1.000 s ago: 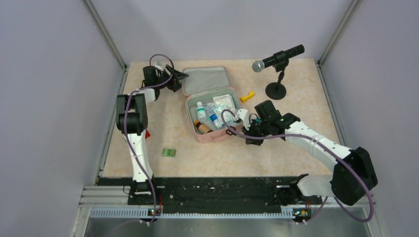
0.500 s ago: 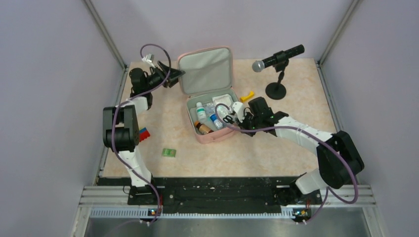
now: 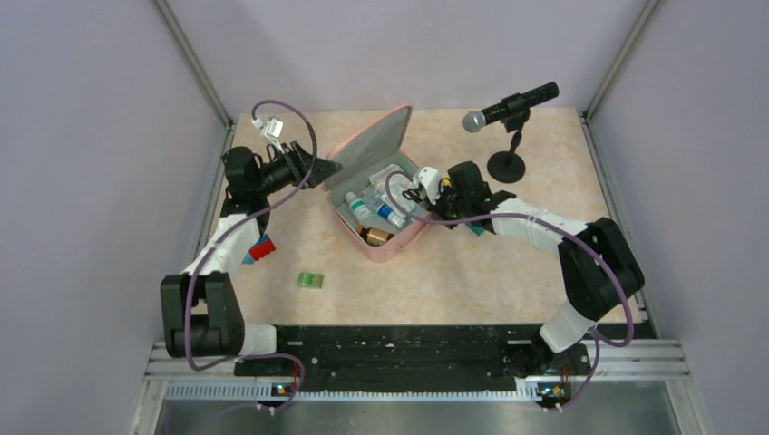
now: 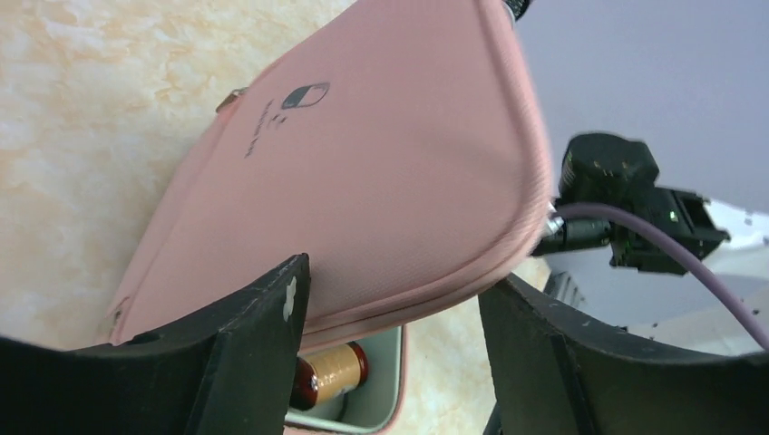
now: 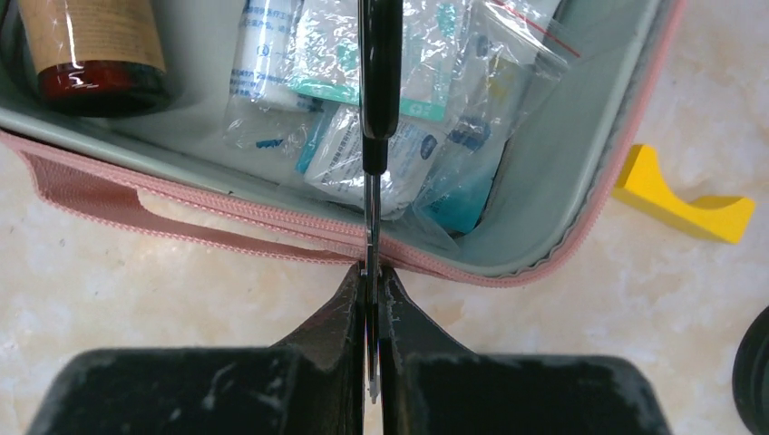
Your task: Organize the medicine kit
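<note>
The pink medicine kit [image 3: 402, 241] lies mid-table with its lid [image 3: 370, 147] tilted up, half shut. The lid's outside with the pill logo fills the left wrist view [image 4: 363, 181]. My left gripper [image 3: 323, 170] is open; its jaws stand either side of the lid's edge [image 4: 394, 317]. My right gripper [image 3: 433, 201] is shut on a thin black-handled metal tool [image 5: 379, 72], seen edge-on and looking like scissors, held over the kit's near rim [image 5: 562, 227]. Inside lie a brown bottle [image 5: 91, 45], white bottles [image 3: 358, 207] and plastic sachets [image 5: 399, 136].
A microphone on a stand [image 3: 508, 109] is at the back right. A yellow piece [image 5: 680, 195] lies just outside the kit. A small green packet [image 3: 311, 280] and a red and blue item [image 3: 262, 247] lie at the left. Grey walls close in both sides.
The lid went from lying flat open to tilted up over the base, with my left gripper behind it. The kit turned slightly. My right gripper moved back along the kit's right side.
</note>
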